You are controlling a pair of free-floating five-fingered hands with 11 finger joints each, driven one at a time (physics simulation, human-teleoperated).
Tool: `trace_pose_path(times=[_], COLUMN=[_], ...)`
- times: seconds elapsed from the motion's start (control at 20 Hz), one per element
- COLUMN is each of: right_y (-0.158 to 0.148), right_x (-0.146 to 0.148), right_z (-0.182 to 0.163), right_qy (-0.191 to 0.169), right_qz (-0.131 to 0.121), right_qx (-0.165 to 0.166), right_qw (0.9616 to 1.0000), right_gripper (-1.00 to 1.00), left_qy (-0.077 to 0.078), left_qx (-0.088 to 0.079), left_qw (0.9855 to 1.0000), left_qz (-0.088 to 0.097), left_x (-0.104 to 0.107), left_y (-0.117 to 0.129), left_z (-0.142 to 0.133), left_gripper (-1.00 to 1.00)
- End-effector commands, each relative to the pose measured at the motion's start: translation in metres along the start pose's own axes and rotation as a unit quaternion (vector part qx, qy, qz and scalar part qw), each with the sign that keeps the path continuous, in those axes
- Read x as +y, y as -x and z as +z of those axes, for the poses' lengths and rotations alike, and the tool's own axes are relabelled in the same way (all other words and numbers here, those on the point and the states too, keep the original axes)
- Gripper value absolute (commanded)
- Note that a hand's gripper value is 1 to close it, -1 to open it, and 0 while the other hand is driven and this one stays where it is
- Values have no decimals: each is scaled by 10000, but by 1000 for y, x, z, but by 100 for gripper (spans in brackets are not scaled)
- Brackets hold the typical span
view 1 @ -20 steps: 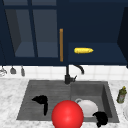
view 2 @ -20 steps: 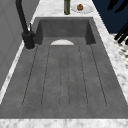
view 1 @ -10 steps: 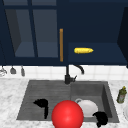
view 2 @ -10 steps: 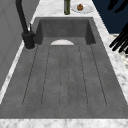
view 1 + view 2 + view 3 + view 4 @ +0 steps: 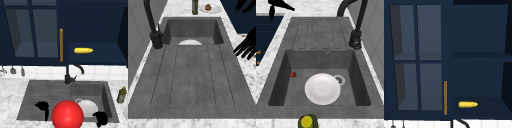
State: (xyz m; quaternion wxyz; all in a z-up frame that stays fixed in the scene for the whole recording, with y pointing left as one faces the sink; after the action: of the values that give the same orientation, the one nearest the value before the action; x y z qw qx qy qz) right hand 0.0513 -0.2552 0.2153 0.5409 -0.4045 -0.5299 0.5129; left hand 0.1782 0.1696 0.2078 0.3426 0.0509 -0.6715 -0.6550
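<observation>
Flat, even light with no clear source fills the scene. The dark grey stone sink (image 5: 105, 90) is evenly lit, its basin walls slightly darker. The navy wall cabinet (image 5: 479, 30) sits dim. All edges look soft and blurred; there is no glare, and cast shadows are faint.

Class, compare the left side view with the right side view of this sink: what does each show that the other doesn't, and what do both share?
Left side view alone: a small plate with a brown item on the counter. Right side view alone: the drain and a small red object in the basin. Shared: a robot hand, the black faucet, the white plate, the green bottle.
</observation>
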Motion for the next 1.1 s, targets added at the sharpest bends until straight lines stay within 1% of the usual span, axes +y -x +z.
trace_pose_path(times=[0.0,0.1,0.2,0.3,0.4,0.5,0.8,1.0,1.05], right_y=[0,0,0,0,0,0,0,0,0], right_x=[0,0,0,0,0,0,0,0,0], right_z=[0,0,0,0,0,0,0,0,0], right_qy=[0,0,0,0,0,0,0,0,0], right_qz=[0,0,0,0,0,0,0,0,0], right_qx=[0,0,0,0,0,0,0,0,0], right_qw=[10000,10000,10000,10000,10000,10000,10000,10000,10000], right_gripper=[0,0,0,0,0,0,0,0,0], left_qy=[173,139,178,178,143,169,190,157,158], left_qx=[-534,-607,-747,-809,-810,-928,-1136,-1281,-1328], left_qw=[9981,9978,9968,9964,9965,9954,9932,9915,9909], left_qz=[-239,-224,-214,-199,-174,-163,-159,-177,-183], left_x=[-7,-12,-16,-17,-18,-19,-27,-32,-33], left_y=[4,8,9,11,17,20,27,32,33], left_z=[1,4,1,0,2,-1,-3,-3,-3], left_gripper=[-100,-100,-100,-100,-100,-100,-100,-100,-100])
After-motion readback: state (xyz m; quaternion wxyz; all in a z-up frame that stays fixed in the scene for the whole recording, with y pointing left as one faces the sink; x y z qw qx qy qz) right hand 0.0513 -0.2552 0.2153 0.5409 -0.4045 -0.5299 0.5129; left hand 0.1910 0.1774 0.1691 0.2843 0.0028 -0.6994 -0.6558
